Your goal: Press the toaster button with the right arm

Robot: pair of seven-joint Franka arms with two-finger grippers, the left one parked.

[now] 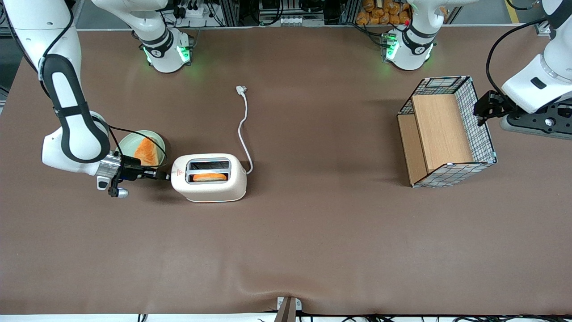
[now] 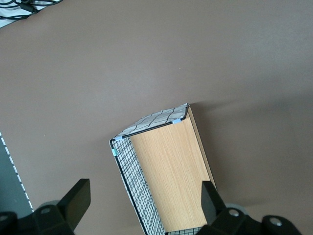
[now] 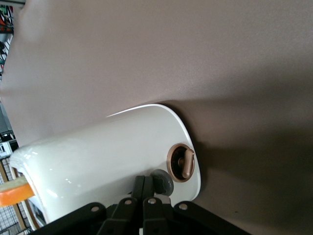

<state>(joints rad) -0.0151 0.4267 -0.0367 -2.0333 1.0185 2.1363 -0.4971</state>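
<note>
The cream-white toaster (image 1: 213,185) stands on the brown table with an orange slice of toast (image 1: 209,177) in the slot nearer the front camera. My right gripper (image 1: 165,176) is shut and empty, and its tips meet the toaster's short end below the red triangle mark (image 1: 179,171). In the right wrist view the closed fingertips (image 3: 145,182) rest against the toaster's end wall (image 3: 98,161), right beside the grey round toaster button (image 3: 164,180). A copper-ringed dial (image 3: 181,162) sits next to that button.
A pale green plate (image 1: 129,141) with a toast slice (image 1: 146,152) lies beside my wrist, farther from the front camera. The white power cord (image 1: 243,129) trails from the toaster toward the arm bases. A wire-and-wood basket (image 1: 447,132) stands toward the parked arm's end.
</note>
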